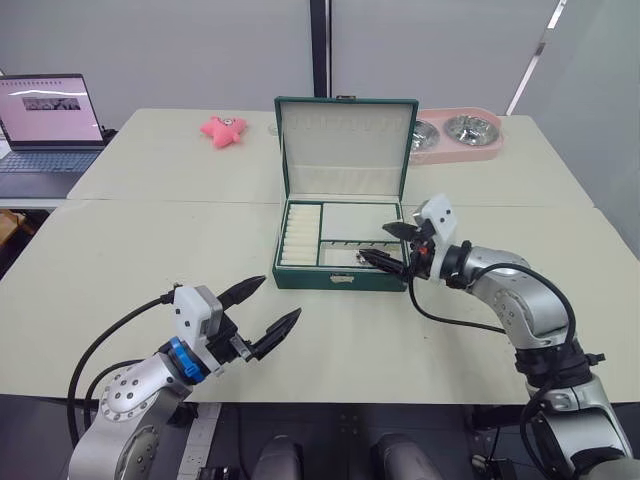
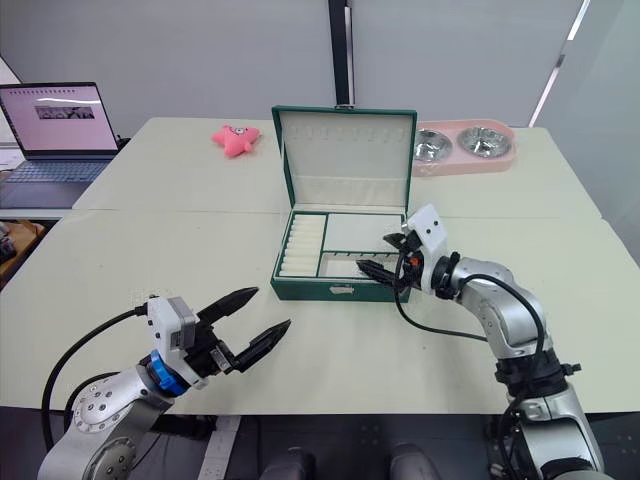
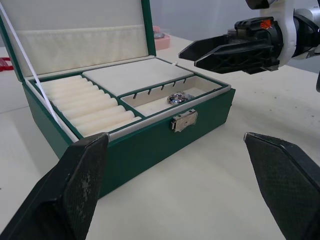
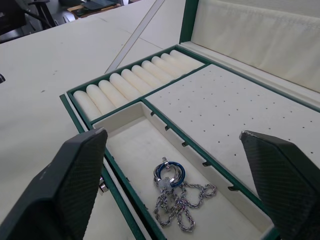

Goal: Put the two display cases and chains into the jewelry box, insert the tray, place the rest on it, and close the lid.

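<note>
The jewelry box (image 1: pixel 340 279) stands open at the table's middle, its lid (image 1: pixel 345 150) upright. The tray (image 1: pixel 320 244) sits inside it, showing ring rolls, a dotted pad and a front compartment. A silver chain (image 4: pixel 176 200) with a blue ring lies in that front compartment, also seen as the chain (image 3: pixel 176 98) behind the clasp. My right gripper (image 1: pixel 375 243) is open, hovering over the box's front right corner just above the chain. Near the table's front left, my left gripper (image 1: pixel 280 297) is open and empty, just short of the box. The display cases are out of view.
A laptop (image 1: pixel 45 120) sits at the far left. A pink toy (image 1: pixel 223 130) lies behind the box on the left. A pink stand with two steel bowls (image 1: pixel 455 135) is at the back right. Bare tabletop (image 1: pixel 130 260) surrounds the box.
</note>
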Robot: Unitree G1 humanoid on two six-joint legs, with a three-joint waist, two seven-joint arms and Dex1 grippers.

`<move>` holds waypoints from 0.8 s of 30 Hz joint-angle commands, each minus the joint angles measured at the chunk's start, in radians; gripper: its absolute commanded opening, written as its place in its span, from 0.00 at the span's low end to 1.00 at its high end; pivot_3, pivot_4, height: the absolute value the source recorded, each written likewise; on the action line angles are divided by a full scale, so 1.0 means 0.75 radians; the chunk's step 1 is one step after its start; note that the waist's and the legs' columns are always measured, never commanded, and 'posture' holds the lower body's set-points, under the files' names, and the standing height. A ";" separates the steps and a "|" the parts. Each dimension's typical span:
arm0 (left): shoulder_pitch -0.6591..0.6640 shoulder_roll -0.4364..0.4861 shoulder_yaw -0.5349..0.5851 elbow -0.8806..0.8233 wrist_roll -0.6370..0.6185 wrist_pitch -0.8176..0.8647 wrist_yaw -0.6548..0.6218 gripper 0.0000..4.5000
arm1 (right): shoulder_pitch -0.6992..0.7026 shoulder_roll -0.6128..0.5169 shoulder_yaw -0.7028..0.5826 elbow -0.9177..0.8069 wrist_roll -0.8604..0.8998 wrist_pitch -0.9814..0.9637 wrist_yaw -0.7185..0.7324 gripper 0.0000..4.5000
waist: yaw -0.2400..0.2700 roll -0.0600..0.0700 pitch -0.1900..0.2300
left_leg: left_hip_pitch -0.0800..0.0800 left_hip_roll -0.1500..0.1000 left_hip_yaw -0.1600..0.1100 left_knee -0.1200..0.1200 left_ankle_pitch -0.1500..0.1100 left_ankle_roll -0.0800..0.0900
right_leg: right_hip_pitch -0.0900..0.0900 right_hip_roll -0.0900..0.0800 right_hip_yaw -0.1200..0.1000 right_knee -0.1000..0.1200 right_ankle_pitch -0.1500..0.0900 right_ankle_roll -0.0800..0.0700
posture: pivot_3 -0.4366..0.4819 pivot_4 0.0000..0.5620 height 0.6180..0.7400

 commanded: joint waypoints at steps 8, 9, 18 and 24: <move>-0.051 0.049 0.103 0.036 -0.065 0.086 0.018 1.00 | 0.181 -0.177 -0.263 0.056 0.041 -0.243 0.165 0.99 | 0.003 -0.001 0.000 | 0.000 0.000 0.000 0.000 0.000 0.000 | 0.001 0.000 0.000 -0.001 0.000 0.000 | 0.48 0.27 1.00; -0.058 0.061 0.122 0.063 -0.062 0.087 0.011 1.00 | 0.213 -0.206 -0.291 0.077 0.034 -0.285 0.189 0.99 | 0.004 -0.001 0.000 | 0.000 0.000 0.000 0.000 0.000 0.000 | 0.001 0.000 0.000 -0.001 0.000 0.000 | 0.48 0.27 1.00; -0.133 0.220 0.339 0.404 0.001 0.020 -0.059 1.00 | 0.444 -0.350 -0.525 0.356 0.000 -0.573 0.263 0.99 | 0.000 -0.001 0.001 | 0.001 0.000 0.001 0.000 0.000 0.000 | 0.001 0.001 0.001 -0.001 0.000 0.000 | 0.48 0.27 1.00; -0.187 0.266 0.437 0.645 0.043 -0.051 -0.077 1.00 | 0.533 -0.377 -0.625 0.475 0.000 -0.670 0.249 0.99 | -0.002 0.000 0.002 | 0.001 0.000 0.002 0.000 0.000 0.000 | 0.001 0.001 0.002 -0.001 0.000 0.000 | 0.48 0.27 1.00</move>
